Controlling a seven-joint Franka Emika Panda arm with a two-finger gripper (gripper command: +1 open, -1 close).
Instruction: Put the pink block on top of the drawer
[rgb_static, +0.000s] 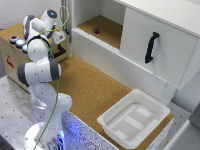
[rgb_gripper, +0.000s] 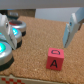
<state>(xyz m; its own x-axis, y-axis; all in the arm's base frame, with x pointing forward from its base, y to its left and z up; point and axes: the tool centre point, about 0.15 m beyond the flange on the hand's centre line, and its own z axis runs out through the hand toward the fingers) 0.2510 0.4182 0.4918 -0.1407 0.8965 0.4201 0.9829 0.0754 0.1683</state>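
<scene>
Read on the pink block (rgb_gripper: 55, 58) in the wrist view: a dark capital "A" on the face turned toward the camera, and on the top face another dark letter, seen sideways, looking like a "D" or "C" but not told for sure. Saw red marks on the front of the drawer (rgb_static: 11, 56) at the exterior view's left, too small and blurred to make out. Found nothing readable on the white cabinet door (rgb_static: 157, 46), on the white tray (rgb_static: 134, 119), or on the arm (rgb_static: 40, 70) in the exterior view.
</scene>
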